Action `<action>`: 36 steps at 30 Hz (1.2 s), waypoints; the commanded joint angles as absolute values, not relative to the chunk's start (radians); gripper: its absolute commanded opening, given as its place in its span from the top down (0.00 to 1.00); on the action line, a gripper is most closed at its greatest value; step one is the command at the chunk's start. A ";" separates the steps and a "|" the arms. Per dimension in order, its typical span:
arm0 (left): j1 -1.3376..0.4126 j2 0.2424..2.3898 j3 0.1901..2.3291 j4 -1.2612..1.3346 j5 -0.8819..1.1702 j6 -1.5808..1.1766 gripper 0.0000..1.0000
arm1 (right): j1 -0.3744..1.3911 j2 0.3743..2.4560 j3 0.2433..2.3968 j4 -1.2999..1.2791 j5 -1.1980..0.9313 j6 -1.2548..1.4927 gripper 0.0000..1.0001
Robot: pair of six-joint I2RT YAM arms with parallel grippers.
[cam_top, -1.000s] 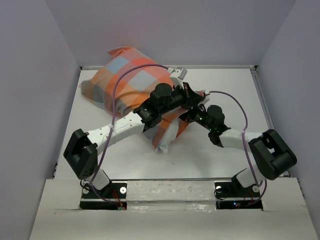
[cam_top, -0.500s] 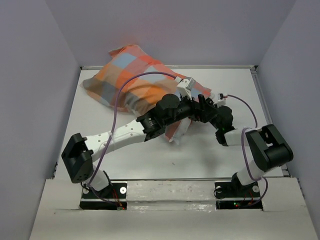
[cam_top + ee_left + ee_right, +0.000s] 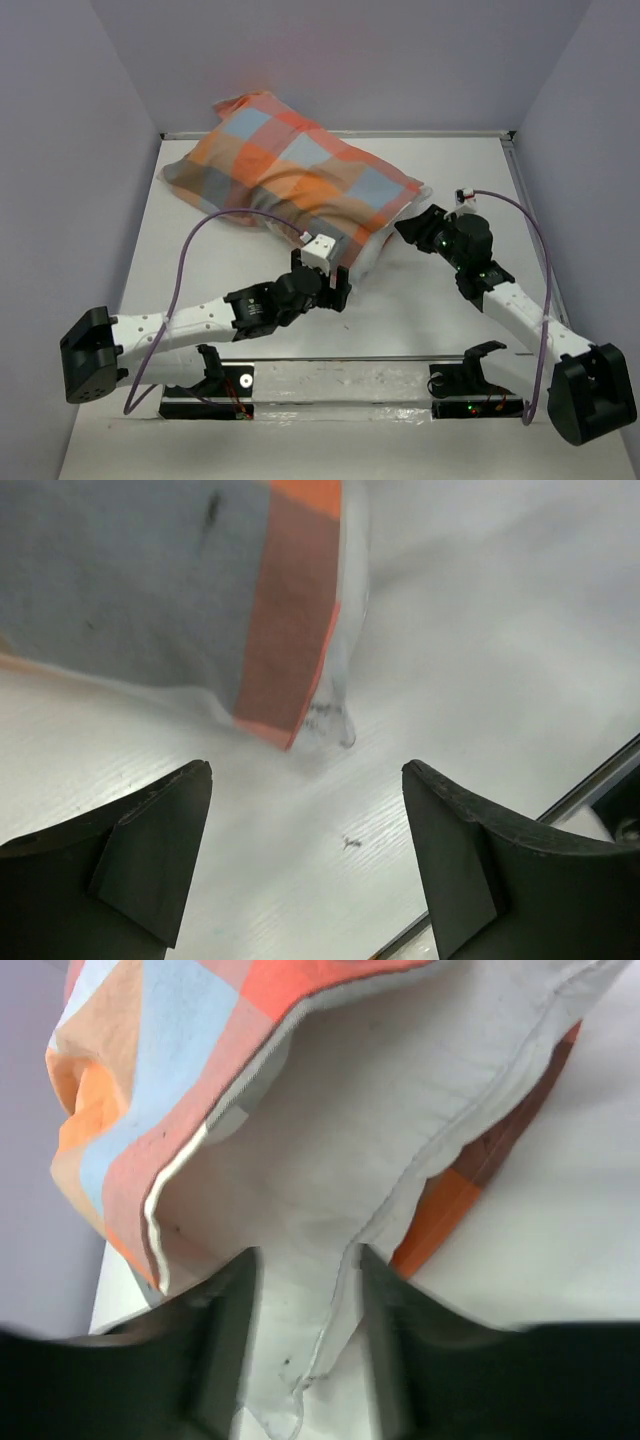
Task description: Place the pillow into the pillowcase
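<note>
Top external first: we've got the big soft checked pillowcase in orange, peach and light blue (image 3: 290, 170) lying across the far part of the white tabletop (image 3: 430, 320). The plump plain white pillow (image 3: 372, 248) is inside it, only peeking out at the open right end. The left jaws sit just off the near corner of that end, and the right jaws are right beside the opening.

Left wrist: jaws wide apart, gripping nothing. We see bare tabletop between them and a pillowcase corner just ahead.

Right wrist: blurry, but the jaws look apart to us. The pillow's seamed edge runs into the gap, with the checked hem folded back around it.
</note>
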State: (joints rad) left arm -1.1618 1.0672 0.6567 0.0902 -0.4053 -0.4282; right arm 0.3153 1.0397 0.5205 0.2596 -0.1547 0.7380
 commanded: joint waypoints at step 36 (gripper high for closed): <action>-1.094 1.399 0.798 0.561 -0.571 -0.133 0.62 | 0.514 1.353 0.405 0.693 -0.410 0.788 0.36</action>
